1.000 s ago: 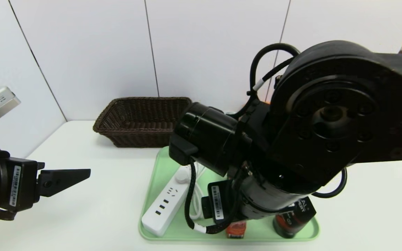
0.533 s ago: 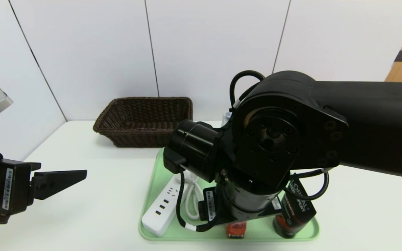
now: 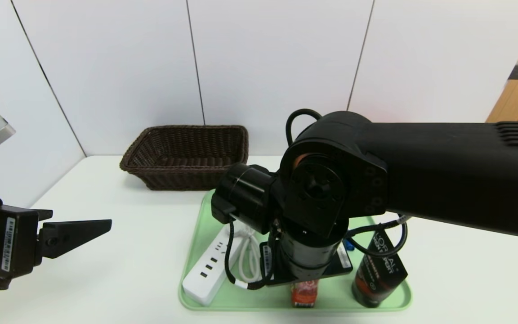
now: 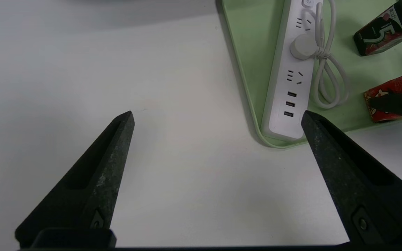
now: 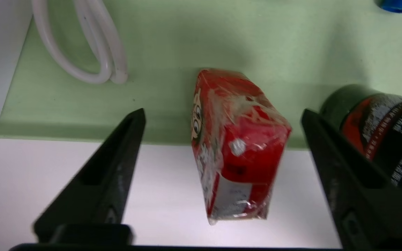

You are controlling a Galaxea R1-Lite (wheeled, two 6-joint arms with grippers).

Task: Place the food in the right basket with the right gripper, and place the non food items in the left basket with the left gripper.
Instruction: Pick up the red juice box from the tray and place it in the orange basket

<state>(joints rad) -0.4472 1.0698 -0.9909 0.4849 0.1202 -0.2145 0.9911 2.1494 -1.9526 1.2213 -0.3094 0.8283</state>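
Observation:
The red carton (image 5: 237, 146) stands at the near edge of the green tray (image 5: 152, 35), between the fingers of my right gripper (image 5: 222, 112). That gripper is open, with a gap on each side of the carton. In the head view the right arm hides its fingers, and only the carton's foot (image 3: 304, 293) shows. The black carton (image 4: 384, 29) lies farther in on the tray. Also there are the white power strip (image 3: 209, 270), the black L'Oreal tube (image 3: 378, 274) and a blue cap (image 5: 396, 4). My left gripper (image 4: 217, 113) hovers open over bare table left of the tray. The right basket is hidden.
The dark brown left basket (image 3: 187, 155) stands at the back of the table, beyond the tray's far left corner. The L'Oreal tube (image 5: 379, 122) stands close beside one right finger. The coiled cord (image 5: 92, 52) lies near the other. My right arm (image 3: 421, 171) blocks the table's right rear.
My right arm has swung left and down, and its wrist now points straight down over the red carton. My left gripper has barely shifted.

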